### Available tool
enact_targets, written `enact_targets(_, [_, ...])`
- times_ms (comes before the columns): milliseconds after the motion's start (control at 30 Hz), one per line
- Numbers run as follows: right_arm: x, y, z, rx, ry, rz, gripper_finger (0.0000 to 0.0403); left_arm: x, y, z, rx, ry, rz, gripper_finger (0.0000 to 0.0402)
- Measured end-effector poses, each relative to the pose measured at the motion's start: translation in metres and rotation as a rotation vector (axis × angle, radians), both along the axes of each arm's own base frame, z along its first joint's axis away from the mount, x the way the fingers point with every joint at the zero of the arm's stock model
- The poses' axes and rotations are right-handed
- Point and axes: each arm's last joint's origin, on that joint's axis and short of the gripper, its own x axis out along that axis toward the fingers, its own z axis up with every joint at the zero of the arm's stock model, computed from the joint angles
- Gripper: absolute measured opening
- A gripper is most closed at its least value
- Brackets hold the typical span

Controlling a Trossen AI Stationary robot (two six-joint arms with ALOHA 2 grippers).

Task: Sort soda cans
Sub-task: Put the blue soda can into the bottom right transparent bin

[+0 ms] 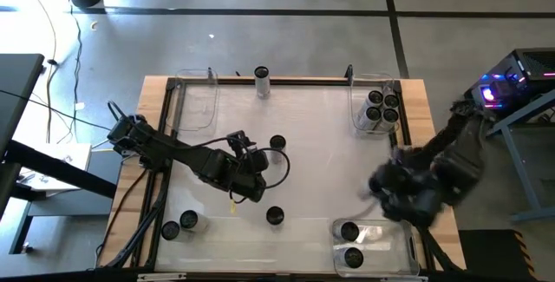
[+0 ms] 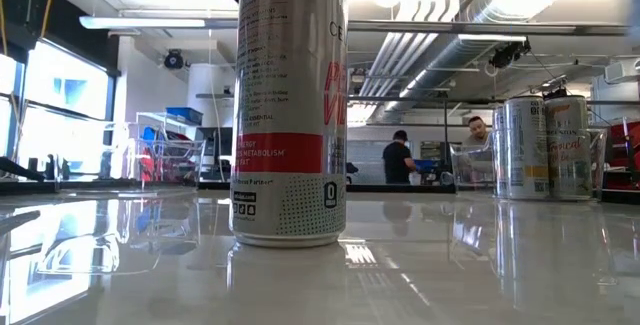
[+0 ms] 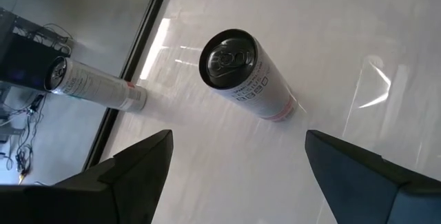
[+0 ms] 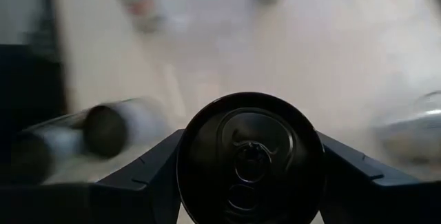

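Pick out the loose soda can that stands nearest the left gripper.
It is the can standing alone mid-table just past the open left gripper, the one filling its wrist view. The other loose cans stand farther off.

The dark, jointed left arm is stretched from the left edge toward the middle of the tabletop, and its two-finger gripper [image 3: 238, 165] is held above the surface with the jaws spread wide and nothing between them. The dark right arm is folded in from the right edge, blurred in the overhead view. Its gripper [image 4: 249, 158] is clamped on a dark-topped, silver-sided soda can [image 4: 249, 156], gripped by both jaws.
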Motion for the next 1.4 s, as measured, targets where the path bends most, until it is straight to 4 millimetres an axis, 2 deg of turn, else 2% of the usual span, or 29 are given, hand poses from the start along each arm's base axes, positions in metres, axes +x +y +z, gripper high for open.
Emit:
enact_targets(233, [-0.033,0.048,-0.021,0.118,0.027,-0.031,0.0234,0.001,0.000,0.000,0.003,-0.012,0.002,0.0326])
enact_targets(367, [-0.042,0.078,-0.049,0.102,-0.008,-0.031,0.0234,0.002,0.000,0.001,0.006,-0.023,0.003,0.0326])
enact_targets(467, [-0.041,0.093,-0.075,0.058,-0.073,-0.020,0.0234,0.003,-0.001,0.001,0.005,-0.034,-0.007,0.0326])
enact_targets(600, [-0.035,0.095,-0.104,0.016,-0.087,-0.055,0.0234,0.006,-0.002,0.002,0.010,-0.043,-0.032,0.0326])
enact_targets(700, [-0.029,0.095,-0.116,0.010,-0.084,-0.049,0.0234,0.007,-0.002,0.002,0.010,-0.048,-0.032,0.0326])
enact_targets(1000, [-0.010,0.095,-0.125,0.008,-0.082,0.032,0.0234,0.007,-0.002,0.002,0.004,-0.054,-0.025,0.0326])
enact_targets(1167, [-0.002,0.091,-0.128,0.015,-0.046,0.015,0.0234,0.007,-0.002,0.002,-0.001,-0.055,-0.027,0.0326])
enact_targets(1233, [0.000,0.090,-0.128,0.024,-0.032,0.000,0.0252,0.007,-0.002,0.002,-0.005,-0.053,-0.028,0.0326])
enact_targets(1400, [0.004,0.087,-0.127,0.046,0.020,-0.024,0.0328,0.007,-0.003,0.002,-0.020,-0.048,-0.034,0.0326])
